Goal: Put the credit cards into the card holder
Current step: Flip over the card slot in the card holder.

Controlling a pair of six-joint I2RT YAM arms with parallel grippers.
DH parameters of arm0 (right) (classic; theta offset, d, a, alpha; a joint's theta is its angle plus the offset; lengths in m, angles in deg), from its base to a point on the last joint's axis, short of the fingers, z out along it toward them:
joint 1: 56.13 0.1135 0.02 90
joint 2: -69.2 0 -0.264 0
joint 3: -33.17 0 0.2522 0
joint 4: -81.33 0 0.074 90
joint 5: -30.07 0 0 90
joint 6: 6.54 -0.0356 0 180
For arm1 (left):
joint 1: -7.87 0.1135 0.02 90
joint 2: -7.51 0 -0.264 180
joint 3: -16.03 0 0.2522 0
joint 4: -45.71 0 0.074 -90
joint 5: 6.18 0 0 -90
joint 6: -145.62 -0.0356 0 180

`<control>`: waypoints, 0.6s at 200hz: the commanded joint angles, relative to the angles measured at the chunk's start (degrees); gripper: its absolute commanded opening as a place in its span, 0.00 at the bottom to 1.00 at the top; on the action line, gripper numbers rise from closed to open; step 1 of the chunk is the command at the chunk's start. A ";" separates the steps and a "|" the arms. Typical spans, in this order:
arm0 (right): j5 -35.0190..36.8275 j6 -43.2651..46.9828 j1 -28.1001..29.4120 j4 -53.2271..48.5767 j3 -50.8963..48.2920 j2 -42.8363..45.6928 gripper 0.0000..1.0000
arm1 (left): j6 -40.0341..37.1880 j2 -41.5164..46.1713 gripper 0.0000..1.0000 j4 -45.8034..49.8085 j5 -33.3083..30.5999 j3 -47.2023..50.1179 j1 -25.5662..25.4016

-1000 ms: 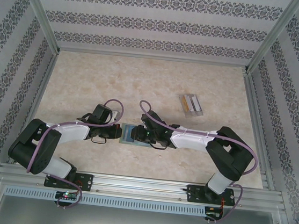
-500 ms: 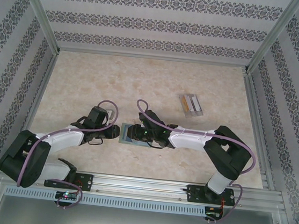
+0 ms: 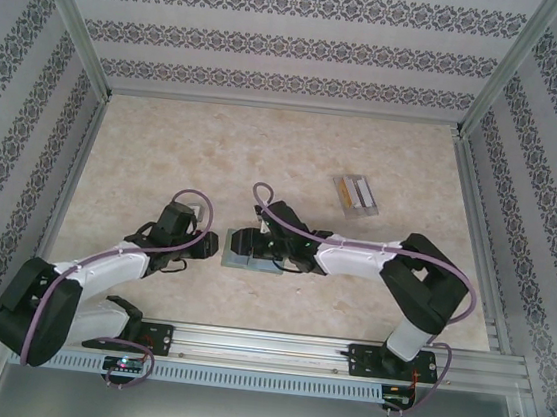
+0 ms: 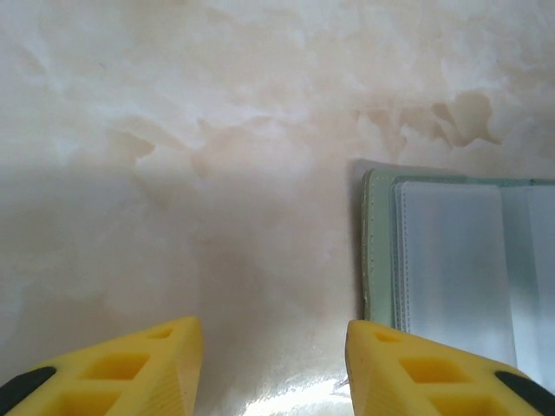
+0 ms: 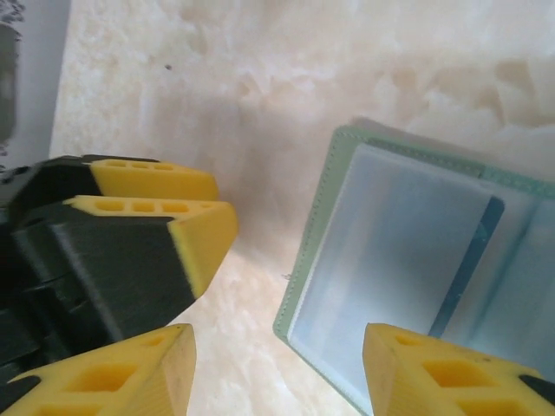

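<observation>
Card holder (image 4: 451, 260) lies open beside spread left end effector (image 4: 270, 355) and spread right end effector (image 5: 279, 360).

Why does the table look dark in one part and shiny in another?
Left wrist view: a soft shadow darkens the lower half of the table, and a small white glare spot sits near the bottom edge beside the card holder. Right wrist view: a grey shadow lies beside the card holder. Top external view: light looks even.
</observation>
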 commanded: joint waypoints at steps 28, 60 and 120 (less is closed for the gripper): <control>9.61 17.60 -10.78 -23.64 4.60 13.43 0.56 | -0.52 1.53 0.52 0.47 -0.31 0.66 0.00; 19.97 29.38 -20.15 -34.72 8.91 16.67 0.57 | -1.46 -0.46 0.53 -0.84 2.14 0.45 -0.02; 19.02 40.78 -34.09 -41.99 15.85 10.35 0.65 | -2.15 -3.33 0.53 -1.27 2.79 -0.77 0.01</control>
